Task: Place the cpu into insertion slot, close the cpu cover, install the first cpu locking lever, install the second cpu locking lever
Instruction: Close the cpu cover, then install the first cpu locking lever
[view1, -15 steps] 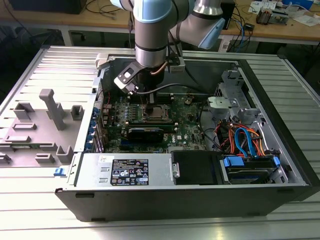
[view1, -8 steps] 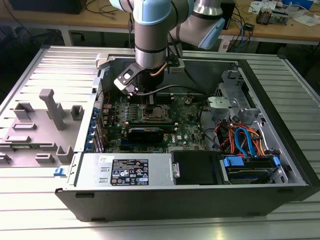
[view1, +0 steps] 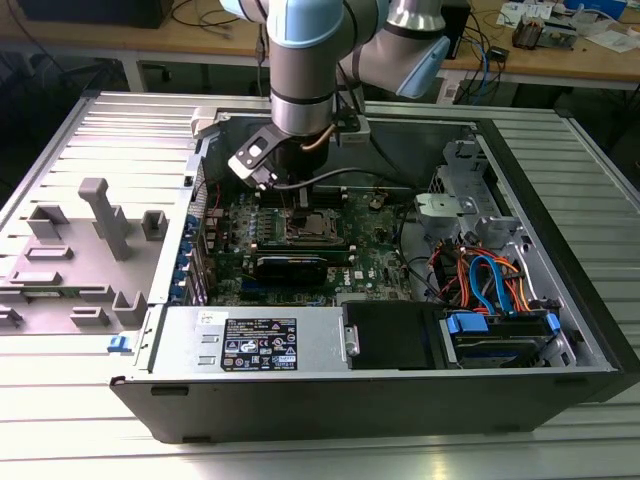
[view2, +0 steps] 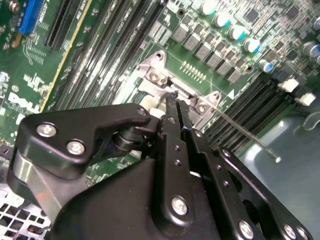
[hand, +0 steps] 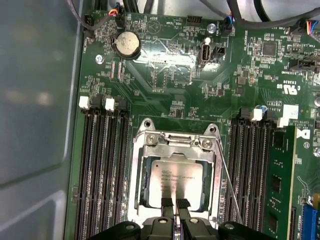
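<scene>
Jaws stand drawn almost together, their two black fingertips (hand: 167, 204) parted by only a thin slit, and nothing shows clamped between them. In the first wrist view the tips hang over one edge of the small, flat, square cpu (hand: 177, 177) with its silvery-grey metal top; whether they press on it cannot be told. The cpu is seated in the square insertion slot (hand: 136, 190) with its silvery metal rim. The thin silvery metal cpu cover (hand: 175, 152), a frame with a large square window, lies down around the chip so that the metal top shows through the window. Just beside the slot, a thin steel wire locking lever (hand: 228, 180) slants away from one corner of the rim, apart from the frame along its length. In the second wrist view the fingertips (view2: 172, 107) end near the silvery bracket at one end of the slot, and another lever (view2: 247, 136) reaches out past the long black memory slots (view2: 235, 107). Banks of these slots flank the socket on the green motherboard (hand: 165, 75), which also carries a round silver coin cell (hand: 126, 44). In the exterior view the grey and pale blue robot arm (view1: 305, 70) reaches down into the open dark grey computer case (view1: 400, 400), which rests on a ribbed metal tabletop (view1: 100, 130) beside a grey plastic fixture (view1: 100, 215).
</scene>
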